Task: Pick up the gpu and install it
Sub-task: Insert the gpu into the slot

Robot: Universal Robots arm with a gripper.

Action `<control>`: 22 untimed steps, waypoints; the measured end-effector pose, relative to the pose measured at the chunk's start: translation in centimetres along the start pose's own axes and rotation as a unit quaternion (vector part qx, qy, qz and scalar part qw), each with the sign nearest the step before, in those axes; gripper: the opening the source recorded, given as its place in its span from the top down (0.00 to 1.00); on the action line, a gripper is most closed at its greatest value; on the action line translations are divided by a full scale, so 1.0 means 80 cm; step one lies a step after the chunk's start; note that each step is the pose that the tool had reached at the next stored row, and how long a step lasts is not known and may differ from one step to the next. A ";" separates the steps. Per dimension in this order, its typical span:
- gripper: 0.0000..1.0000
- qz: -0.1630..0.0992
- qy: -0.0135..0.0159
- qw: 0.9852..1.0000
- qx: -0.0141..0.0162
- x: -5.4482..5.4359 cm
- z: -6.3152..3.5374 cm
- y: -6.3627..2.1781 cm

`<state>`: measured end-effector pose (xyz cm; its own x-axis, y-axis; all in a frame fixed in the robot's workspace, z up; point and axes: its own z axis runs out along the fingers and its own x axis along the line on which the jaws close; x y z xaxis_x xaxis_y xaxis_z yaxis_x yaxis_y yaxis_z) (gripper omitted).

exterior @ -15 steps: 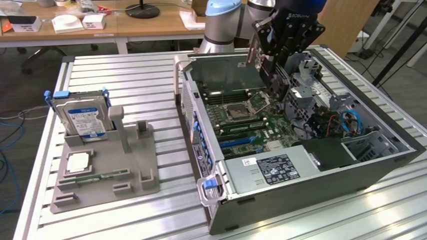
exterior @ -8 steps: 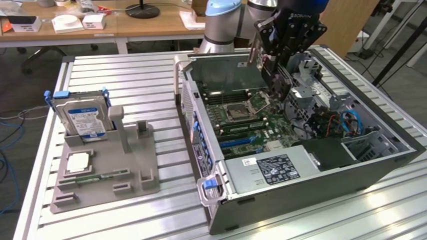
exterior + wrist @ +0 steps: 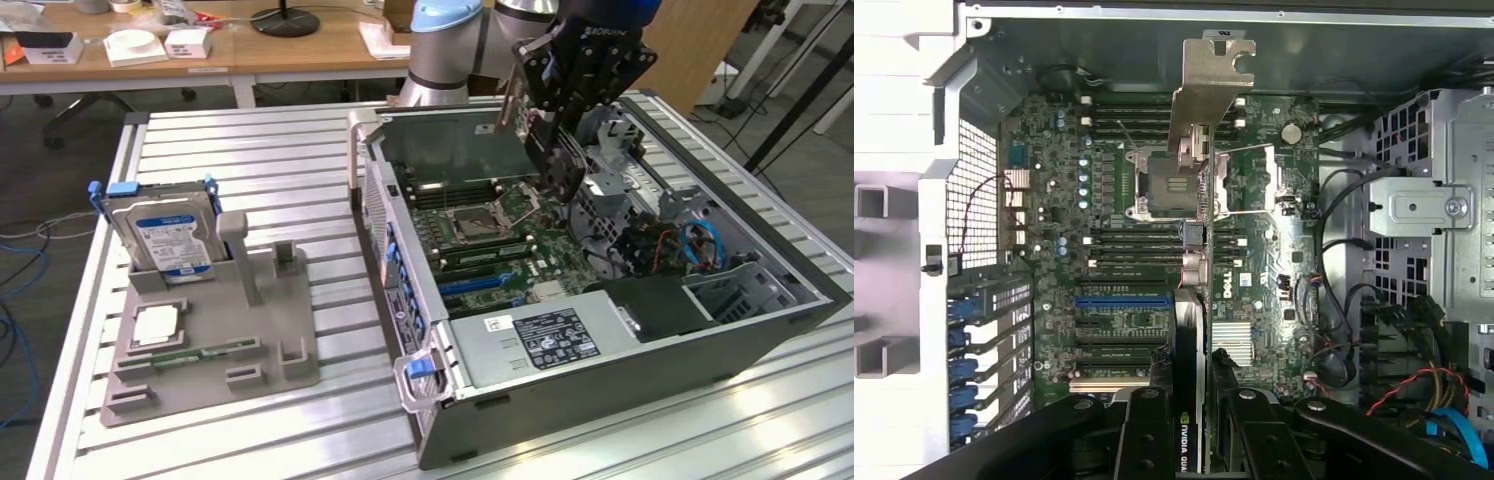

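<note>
— Where is the gpu (image 3: pixel 461 150) being held?

— It is being carried edge-down in the air over the open computer case (image 3: pixel 641 370), above the motherboard (image 3: pixel 1054 200) and nearer the case's far edge. It is being clamped by the gripper (image 3: pixel 1192 395), whose fingers (image 3: pixel 1146 430) are being pressed against both faces of the card. The silver bracket (image 3: pixel 1206 95) is being pointed at the case's far wall.

— What is being risked here?

— The card is being held crosswise to the blue slot (image 3: pixel 1122 300), so a drop in this heading would likely end on the processor socket (image 3: pixel 1159 185) or the memory slots (image 3: pixel 1129 245), not in a slot. The bracket could also be caught on the case wall. The loose cables (image 3: pixel 1334 230) beside the board could be snagged. A thin card gripped on one edge may be tilted on contact.

— What writing is being shown?

— "DELL" is being read on the motherboard, and "NVIDIA QUA" on the card between the fingers. The power supply label (image 3: pixel 547 335) is too small to be read. The same holds for the blue-white label of the hard drive (image 3: pixel 167 235), which stands in a grey holder (image 3: pixel 267 330) near the tabletop (image 3: pixel 267 160) edge at the exterior view's left.
</note>
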<state>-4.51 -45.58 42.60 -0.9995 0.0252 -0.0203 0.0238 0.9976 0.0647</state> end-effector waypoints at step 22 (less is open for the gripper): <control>0.74 -0.007 0.000 1.000 0.000 -0.002 0.000 0.000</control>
<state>-4.34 -45.58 42.60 -0.9997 0.0104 -0.0203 0.0091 0.9979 0.0647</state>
